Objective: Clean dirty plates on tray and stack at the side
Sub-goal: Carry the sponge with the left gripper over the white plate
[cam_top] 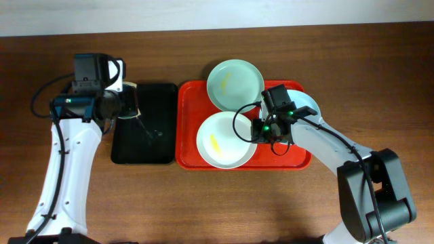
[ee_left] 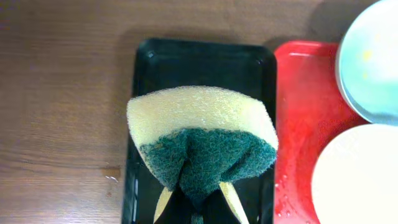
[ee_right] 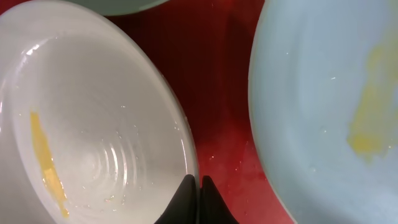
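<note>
From above, the arm's own camera housing hides the left hand (ee_left: 198,200). Its wrist view shows the fingers pinching a sponge (ee_left: 199,124), yellow foam on top and green scouring side below. The sponge hangs over the black tray (cam_top: 156,102) and blocks part of that tray's far left side from us. Just beside it on the surface (cam_top: 224,203) lies the red tray (cam_top: 186,102). The mint plate (cam_top: 234,84) overhangs the red tray's far rim, and its smear is faint. The white plate (cam_top: 224,139) sits at the tray's near left with a clear yellow streak. The right hand (ee_right: 198,186) is pressed together on the white plate's rim, one finger inside and one outside. The right arm covers most of the blue plate (ee_right: 311,93) from above. The wrist view cuts it off at the frame edge but shows a yellow smear.
</note>
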You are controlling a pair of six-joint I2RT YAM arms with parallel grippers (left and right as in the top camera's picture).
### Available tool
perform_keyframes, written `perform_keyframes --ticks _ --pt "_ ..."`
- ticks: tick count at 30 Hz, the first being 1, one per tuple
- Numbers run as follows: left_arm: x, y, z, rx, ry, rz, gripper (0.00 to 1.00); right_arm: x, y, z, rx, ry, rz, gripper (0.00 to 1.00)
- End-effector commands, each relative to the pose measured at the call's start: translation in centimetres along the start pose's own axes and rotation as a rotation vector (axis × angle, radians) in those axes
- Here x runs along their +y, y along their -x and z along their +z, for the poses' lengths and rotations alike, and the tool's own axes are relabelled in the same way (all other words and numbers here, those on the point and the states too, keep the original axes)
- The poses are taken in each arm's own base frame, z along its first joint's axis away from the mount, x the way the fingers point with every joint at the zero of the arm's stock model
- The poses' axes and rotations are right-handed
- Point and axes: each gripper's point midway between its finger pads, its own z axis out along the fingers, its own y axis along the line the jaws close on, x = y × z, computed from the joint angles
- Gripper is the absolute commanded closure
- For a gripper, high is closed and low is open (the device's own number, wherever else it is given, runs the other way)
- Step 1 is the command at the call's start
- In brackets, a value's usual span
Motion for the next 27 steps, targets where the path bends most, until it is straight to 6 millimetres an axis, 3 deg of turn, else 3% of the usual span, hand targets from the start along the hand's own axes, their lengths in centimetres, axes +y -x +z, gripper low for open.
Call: perform_keyframes --ticks 1,10,16,21,24,27 --pt "-1.6 -0.5 0.4 0.017 -0.064 0.033 1.0 0.1 -0.6 0.3 0.021 0.004 0.012 0.96" --pt "-2.6 -0.8 0.9 0.026 0.032 0.099 1.0 0.6 -1.0 0.3 0.038 0.034 0.04 0.96" --pt "-4.3 -1.7 3.3 0.083 0.016 0.046 1.0 0.3 -2.6 0.9 0.077 0.025 0.139 0.96" --pt "-8.9 -2.1 5.2 0.104 -0.126 0.092 1.0 1.8 -3.5 1.2 0.097 0.032 0.116 0.96" --pt "-11.9 -2.2 5.3 0.092 -0.185 0.094 1.0 3.1 -4.7 1.4 0.124 0.03 0.173 0.96" --pt "-13.5 -2.5 5.1 0.09 -0.204 0.091 1.0 4.3 -5.4 1.6 0.136 0.03 0.231 0.96"
